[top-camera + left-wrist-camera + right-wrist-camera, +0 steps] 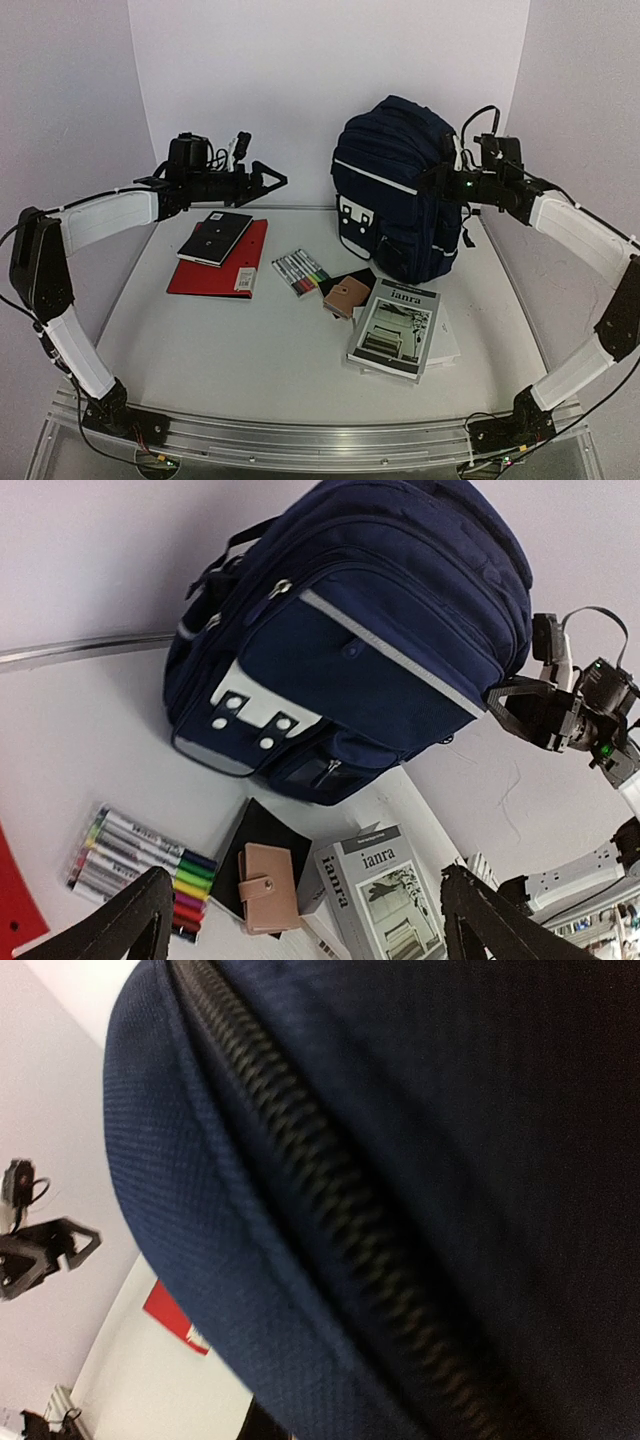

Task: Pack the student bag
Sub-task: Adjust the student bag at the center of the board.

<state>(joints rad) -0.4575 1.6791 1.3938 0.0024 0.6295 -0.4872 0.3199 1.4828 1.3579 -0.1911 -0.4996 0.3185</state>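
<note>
as it stands upright, student bag faces near-left.

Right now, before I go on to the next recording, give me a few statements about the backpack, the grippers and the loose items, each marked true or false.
1. The navy-blue fabric backpack stands upright at the back of the table. True.
2. The left gripper is shut. False: its jaws stand wide open and it holds nothing.
3. A black notebook lies on the flat red folder. True.
4. The tan snap wallet lies on the red folder. False: it lies on a dark pad next to the pack of coloured markers.
5. The right gripper is at the backpack's upper side. True.
</note>
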